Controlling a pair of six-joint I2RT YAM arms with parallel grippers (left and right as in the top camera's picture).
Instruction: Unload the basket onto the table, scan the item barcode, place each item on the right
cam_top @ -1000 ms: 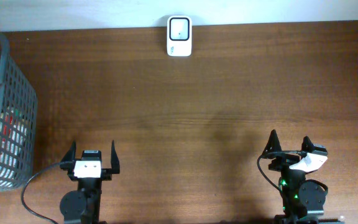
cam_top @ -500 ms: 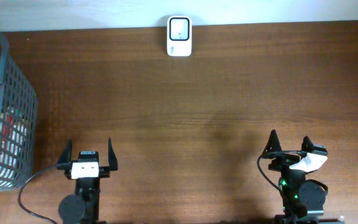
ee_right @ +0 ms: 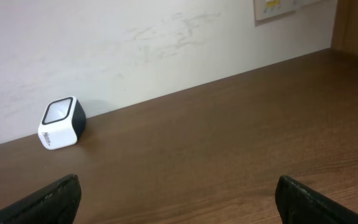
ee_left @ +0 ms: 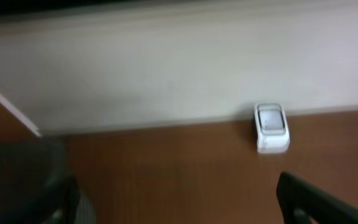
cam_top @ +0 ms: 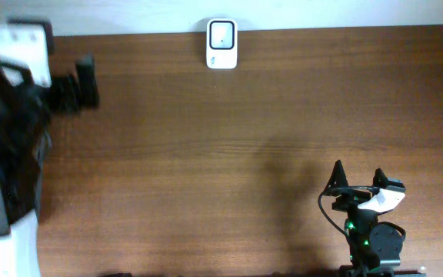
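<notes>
Overhead: the scanner (cam_top: 221, 45) sits at the far edge of the tabletop (cam_top: 244, 138), against the wall. No item with a barcode shows anywhere. The left arm (cam_top: 10, 154) is large and blurred, well to the left of the scanner, and it hides that end of the tabletop. How its fingers stand cannot be told from here. The right fingers (cam_top: 337, 175) are spread and empty, well apart from the scanner, nearer the front edge and to its right.

Left wrist: the scanner (ee_left: 271, 127) is ahead and a little to the right. The left fingers (ee_left: 316, 199) are spread wide at the bottom corners with nothing between them. A dark, blurred shape lies low and to the left of the scanner; I cannot tell what it is.

Right wrist: the scanner (ee_right: 61, 123) stands far off to the left. The right fingers (ee_right: 42, 202) are spread over bare wood.

This looks like the opening step, fetching the item. The item itself is hidden or out of frame, so how it lies relative to either pair of fingers cannot be said. The next move calls for finding it, gripping it with the barcode left uncovered, then turning that face toward the scanner's window.
</notes>
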